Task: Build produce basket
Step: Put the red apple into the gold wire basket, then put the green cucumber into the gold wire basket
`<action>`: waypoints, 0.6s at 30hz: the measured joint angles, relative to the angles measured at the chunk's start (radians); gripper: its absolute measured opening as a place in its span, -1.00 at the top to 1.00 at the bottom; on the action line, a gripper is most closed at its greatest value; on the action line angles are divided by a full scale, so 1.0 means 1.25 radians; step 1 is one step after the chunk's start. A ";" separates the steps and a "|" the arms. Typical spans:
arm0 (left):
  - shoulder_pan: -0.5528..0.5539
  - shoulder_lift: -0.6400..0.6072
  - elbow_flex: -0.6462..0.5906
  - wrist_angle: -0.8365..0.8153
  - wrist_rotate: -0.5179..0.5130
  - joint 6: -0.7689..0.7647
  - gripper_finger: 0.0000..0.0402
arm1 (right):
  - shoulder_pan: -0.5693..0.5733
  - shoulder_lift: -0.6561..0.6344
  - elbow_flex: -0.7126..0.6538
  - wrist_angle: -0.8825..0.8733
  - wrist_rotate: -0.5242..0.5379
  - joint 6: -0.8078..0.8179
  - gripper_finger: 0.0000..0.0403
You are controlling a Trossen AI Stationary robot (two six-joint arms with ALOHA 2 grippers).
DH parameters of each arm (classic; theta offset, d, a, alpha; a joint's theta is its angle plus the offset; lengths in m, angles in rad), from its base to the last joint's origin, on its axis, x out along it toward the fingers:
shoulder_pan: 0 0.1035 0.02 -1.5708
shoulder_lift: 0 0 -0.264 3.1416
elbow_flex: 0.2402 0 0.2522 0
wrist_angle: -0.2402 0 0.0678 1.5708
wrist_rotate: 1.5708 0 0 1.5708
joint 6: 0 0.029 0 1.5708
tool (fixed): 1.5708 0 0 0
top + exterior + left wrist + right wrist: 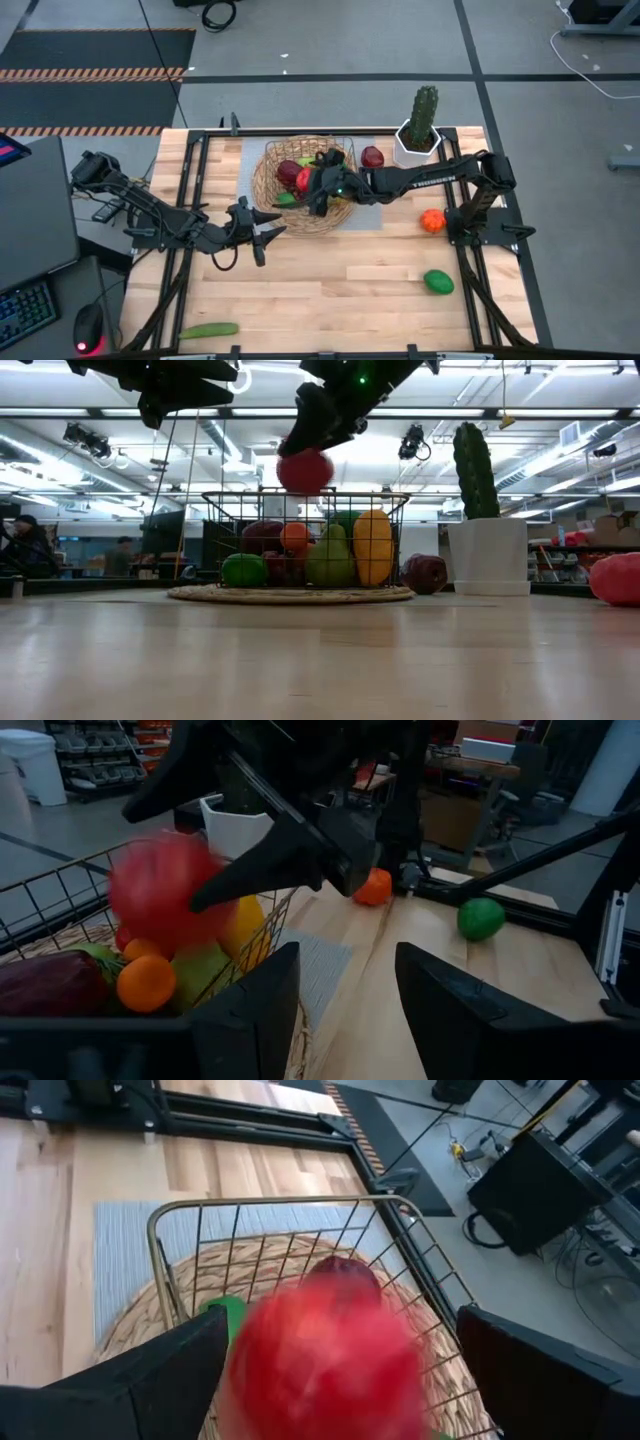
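Red fruit (305, 470) below open right end effector (322, 188) over basket (268, 175), left end effector (262, 235) open nearby

A basket (268, 180) with thin metal wire walls sits on a tan woven wicker mat on a pale, smooth-grained wooden table (340, 285) beside a glossy white pot (410, 150).

Two matte-black jointed arms; the right arm (420, 180) bears pale lettering.
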 joint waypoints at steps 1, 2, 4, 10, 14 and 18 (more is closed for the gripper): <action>0.000 0.000 0.000 0.000 0.000 0.000 0.13 | -0.002 -0.001 0.000 0.003 -0.007 0.001 -0.97; 0.000 0.000 0.000 0.000 0.000 0.000 0.13 | -0.003 -0.001 0.000 0.004 -0.014 0.002 -0.97; 0.000 0.000 0.000 0.000 0.000 0.000 0.13 | -0.005 -0.001 0.000 0.002 -0.019 0.002 -0.98; 0.000 0.000 0.000 -0.001 0.000 0.000 0.13 | 0.004 -0.001 0.000 0.001 -0.018 0.009 -0.98; 0.000 0.000 0.000 -0.002 0.000 0.005 0.13 | 0.048 -0.001 0.000 -0.005 -0.018 0.014 -0.98; 0.000 0.000 0.000 -0.015 0.000 0.007 0.13 | 0.105 -0.005 0.000 -0.065 -0.024 0.087 -0.98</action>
